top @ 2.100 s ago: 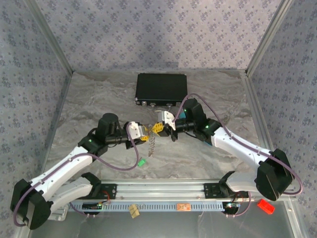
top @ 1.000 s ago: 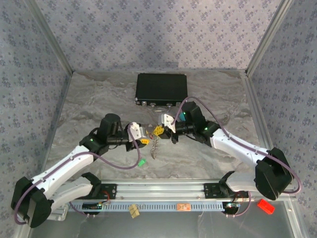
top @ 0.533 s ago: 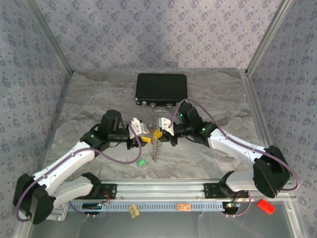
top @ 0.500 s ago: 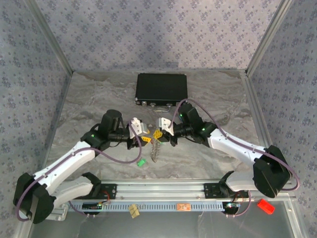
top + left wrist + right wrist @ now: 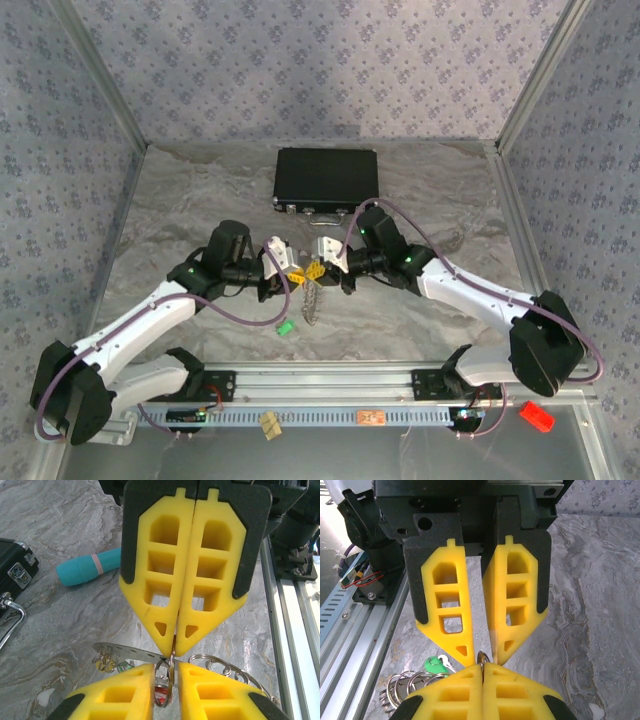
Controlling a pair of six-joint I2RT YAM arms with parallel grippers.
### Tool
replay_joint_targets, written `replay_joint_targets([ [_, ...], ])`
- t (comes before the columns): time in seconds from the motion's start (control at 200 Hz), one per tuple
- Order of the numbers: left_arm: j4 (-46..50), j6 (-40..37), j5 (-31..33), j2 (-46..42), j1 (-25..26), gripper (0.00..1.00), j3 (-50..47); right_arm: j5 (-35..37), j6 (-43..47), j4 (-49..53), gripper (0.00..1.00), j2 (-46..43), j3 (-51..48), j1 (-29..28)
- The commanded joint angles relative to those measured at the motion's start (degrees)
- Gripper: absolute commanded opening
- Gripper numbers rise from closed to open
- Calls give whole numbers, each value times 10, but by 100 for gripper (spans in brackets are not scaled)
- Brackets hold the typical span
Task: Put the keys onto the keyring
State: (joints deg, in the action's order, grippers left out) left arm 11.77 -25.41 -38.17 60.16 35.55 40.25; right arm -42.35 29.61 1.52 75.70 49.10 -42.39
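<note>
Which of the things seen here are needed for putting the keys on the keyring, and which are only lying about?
For the job:
- keyring
- green key

Only lying about:
- black case
- teal cylinder
- red block

The right gripper [image 5: 176, 647] hangs from the top, its yellow fingers [image 5: 165, 580] pressed together and their tips pinching the top of the keyring [image 5: 165, 674]. That ring, with a red key [image 5: 161, 695] on it, sits in the narrow gap between the left gripper's [image 5: 166, 676] fingers [image 5: 117, 695], which stand slightly apart. A holed metal strip [image 5: 125, 651] with small rings lies just left of it and linked rings [image 5: 225, 667] just right, while a teal cylinder [image 5: 87, 567], a black case [image 5: 12, 562] with its handle [image 5: 11, 617] and a rail [image 5: 292, 610] lie on the marbled table [image 5: 65, 625].
</note>
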Motion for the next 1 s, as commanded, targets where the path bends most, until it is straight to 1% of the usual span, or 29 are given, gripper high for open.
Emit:
replay_joint_targets([
  [0.0,3,-1,-22,3,-4,15,22,-4,8,-9,0,3,23,-5],
  [0.27,-1,4,-25,5,-3,10,25,-4,10,-9,0,10,28,-11],
  [0.32,4,3,-26,8,-3,7,26,-4,8,-12,0,10,28,-11],
  [0.385,12,-1,-27,12,-4,0,29,-5,8,-14,0,10,28,-10],
  [0.45,17,-2,-27,14,-3,0,30,-2,6,-16,0,9,28,-10],
  [0.5,18,2,-24,14,-4,0,30,16,-3,-26,0,7,25,-9],
  [0.55,16,12,-14,13,-4,0,30,35,-15,-38,18,4,18,-3],
  [0.57,13,22,-5,12,-4,0,30,38,-20,-40,25,2,15,0],
  [0.605,6,48,11,11,-3,0,30,43,-28,-45,32,-3,9,7],
  [0.64,-6,81,30,10,-2,0,27,47,-37,-52,37,-10,2,13],
  [0.665,-19,111,48,9,1,0,25,51,-44,-56,38,-15,-4,18],
  [0.715,-34,167,99,6,15,0,23,53,-52,-59,39,-26,-15,24],
  [0.82,-35,270,223,2,57,0,35,59,-64,-47,38,-50,-29,26],
  [0.9,-19,344,270,4,69,0,52,60,-78,-43,35,-70,-39,17],
  [0.995,43,447,332,19,73,0,93,73,-93,-45,31,-92,-51,-12],
])
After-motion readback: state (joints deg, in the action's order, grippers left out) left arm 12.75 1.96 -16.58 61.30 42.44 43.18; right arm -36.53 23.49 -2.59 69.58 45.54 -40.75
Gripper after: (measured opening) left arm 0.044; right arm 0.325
